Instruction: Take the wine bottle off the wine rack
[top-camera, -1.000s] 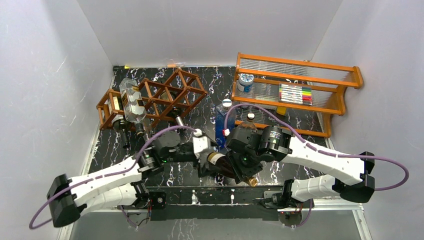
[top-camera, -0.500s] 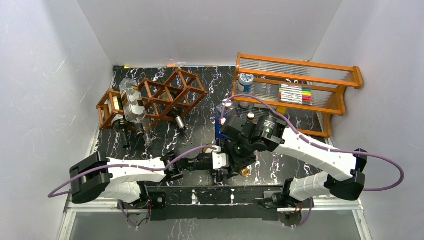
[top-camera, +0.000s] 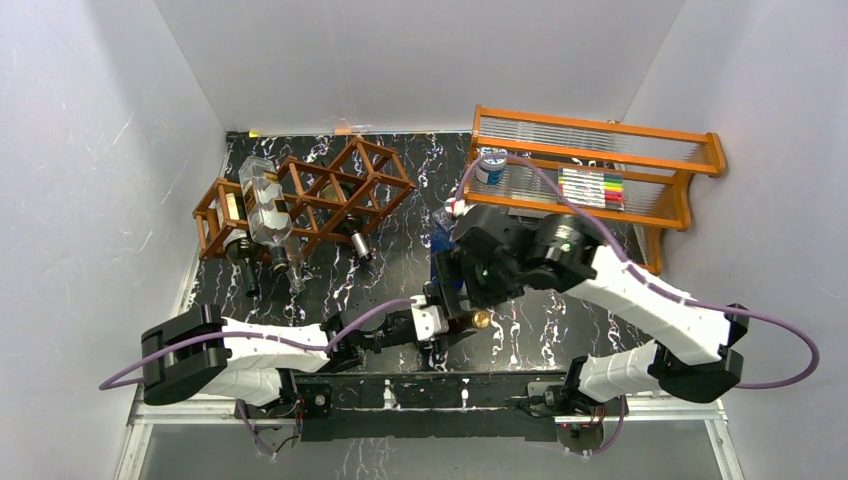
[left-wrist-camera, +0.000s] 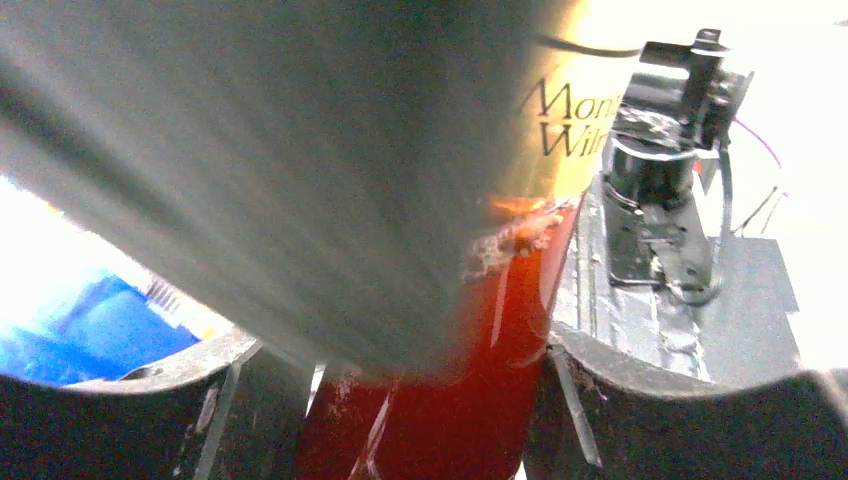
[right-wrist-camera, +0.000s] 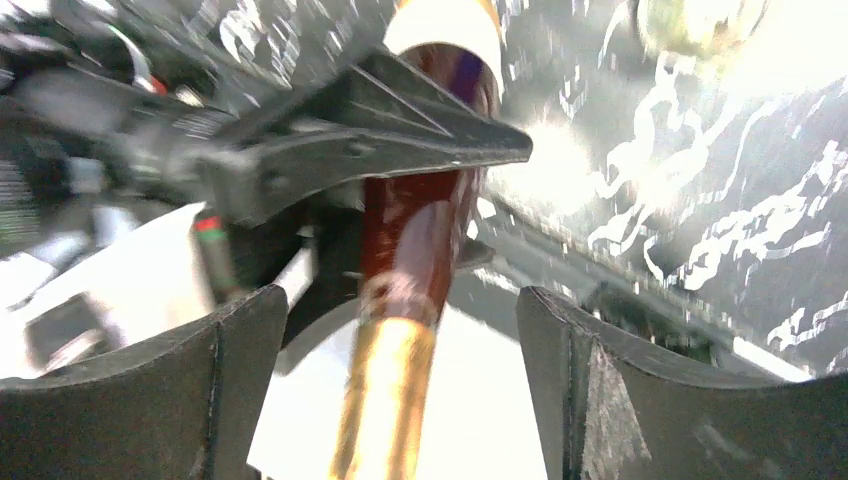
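The wine bottle (top-camera: 479, 319), dark red glass with a gold-foil neck, is clear of the wine rack (top-camera: 340, 185), low over the table's near middle. My left gripper (top-camera: 443, 326) is shut on its body. In the left wrist view the red glass (left-wrist-camera: 440, 410) fills the gap between the fingers of that gripper (left-wrist-camera: 420, 400). My right gripper (top-camera: 462, 290) is open. In the right wrist view its fingers stand wide on either side of the bottle's neck (right-wrist-camera: 415, 230), with clear gaps in that gripper (right-wrist-camera: 398, 305).
A clear bottle (top-camera: 262, 205) lies on the rack, and other bottle necks poke from its cells. A blue bottle (top-camera: 441, 240) stands just behind the grippers. An orange shelf unit (top-camera: 600, 135) at the back right holds markers (top-camera: 590, 188) and a small can (top-camera: 490, 165).
My right gripper has opened, let go of the bottle's neck and drawn back. My left arm has swung right and its gripper has closed on the bottle's body.
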